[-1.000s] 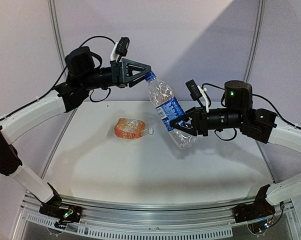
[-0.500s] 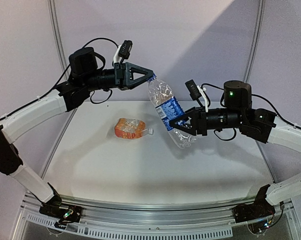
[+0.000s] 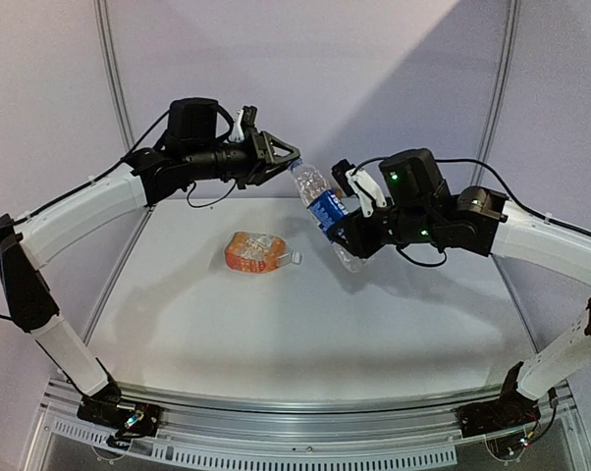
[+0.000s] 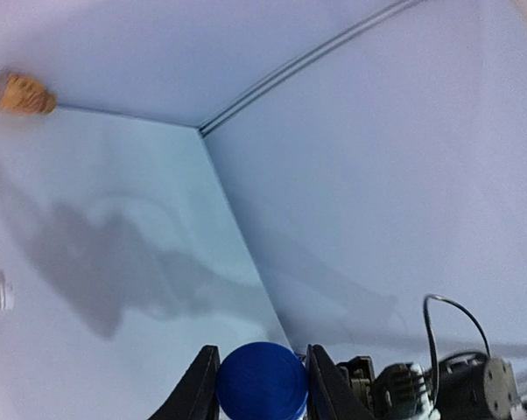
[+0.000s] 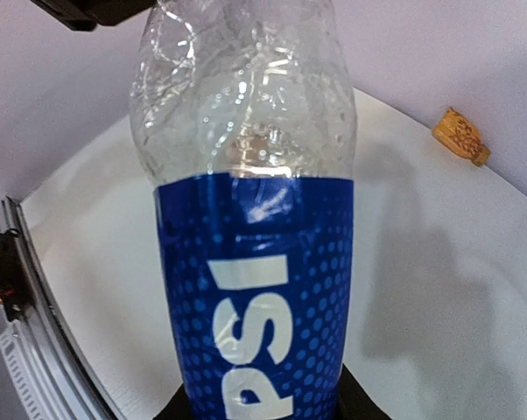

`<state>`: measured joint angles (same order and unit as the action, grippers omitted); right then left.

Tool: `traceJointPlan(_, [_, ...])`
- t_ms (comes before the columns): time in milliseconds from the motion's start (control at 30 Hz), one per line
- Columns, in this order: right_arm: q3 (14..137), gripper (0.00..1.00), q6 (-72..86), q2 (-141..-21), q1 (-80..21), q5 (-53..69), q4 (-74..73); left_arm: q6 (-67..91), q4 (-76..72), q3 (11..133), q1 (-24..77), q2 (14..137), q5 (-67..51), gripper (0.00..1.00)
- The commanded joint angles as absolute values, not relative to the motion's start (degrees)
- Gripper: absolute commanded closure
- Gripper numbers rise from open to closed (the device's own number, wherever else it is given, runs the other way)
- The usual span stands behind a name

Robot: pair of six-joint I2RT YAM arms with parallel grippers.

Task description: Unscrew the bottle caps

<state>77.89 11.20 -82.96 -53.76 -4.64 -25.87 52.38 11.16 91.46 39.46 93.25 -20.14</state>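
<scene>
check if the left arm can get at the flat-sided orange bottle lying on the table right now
Probably not yet: the left gripper is shut on the dark blue round plastic cap of the clear water bottle. The orange bottle itself lies uncovered.

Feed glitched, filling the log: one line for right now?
left gripper: shut on blue cap | right gripper: shut on water bottle, tilted | orange bottle: lying on table, white cap on

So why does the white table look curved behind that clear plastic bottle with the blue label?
Right wrist view: a wide lens likely bows the edge of the white table, and glare streaks the clear plastic bottle. Left wrist view: the dark blue round cap is sharp, the orange bottle soft, with grey shadows across the table.
</scene>
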Motion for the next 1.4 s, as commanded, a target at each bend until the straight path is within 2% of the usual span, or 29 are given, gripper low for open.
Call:
traceJointPlan(0, [79.3, 1.00, 10.0, -84.7, -53.8, -18.4, -29.6, 53.8, 21.3, 93.0, 44.0, 95.3, -17.9, 1.00])
traceJointPlan(133, [77.6, 1.00, 10.0, -83.4, -53.8, -16.1, -27.7, 53.5, 19.9, 92.9, 44.0, 95.1, -18.8, 0.98])
traceJointPlan(267, [76.2, 1.00, 10.4, -82.3, -53.8, -14.5, -26.3, 53.1, 17.0, 92.6, 44.0, 95.0, -20.2, 0.90])
traceJointPlan(333, [75.4, 1.00, 10.5, -81.7, -53.8, -13.8, -25.7, 52.7, 15.4, 92.5, 44.0, 94.8, -20.9, 0.80])
traceJointPlan(567, [72.8, 1.00, 11.6, -78.5, -53.8, -12.2, -23.6, 48.0, 14.3, 91.6, 43.7, 91.8, -18.9, 0.31])
traceJointPlan(633, [72.4, 1.00, 12.1, -77.7, -53.8, -12.0, -23.4, 47.1, 13.5, 90.6, 43.1, 90.7, -19.7, 0.23])
traceJointPlan(700, [71.9, 1.00, 12.3, -77.0, -53.8, -11.7, -23.2, 46.2, 12.7, 89.3, 42.4, 89.0, -20.2, 0.08])
traceJointPlan(767, [71.1, 1.00, 12.8, -76.0, -53.8, -11.3, -22.8, 45.3, 11.4, 87.7, 41.6, 87.1, -20.6, 0.01])
traceJointPlan(967, [66.7, 1.00, 14.1, -72.3, -53.7, -3.8, -17.2, 42.8, 4.7, 82.3, 38.2, 81.2, -28.0, 0.01])
traceJointPlan(1067, [63.8, 1.00, 13.7, -70.4, -53.7, 4.7, -13.1, 41.2, 1.1, 81.0, 37.3, 79.3, -32.5, 0.02])
traceJointPlan(1200, [60.5, 0.99, 14.3, -68.2, -53.7, 16.1, -6.4, 39.2, -1.6, 80.8, 37.1, 79.0, -37.1, 0.07])
traceJointPlan(1367, [59.9, 1.00, 15.8, -68.4, -53.6, 21.5, -3.5, 39.3, -5.1, 80.8, 37.1, 80.2, -42.0, 0.16])
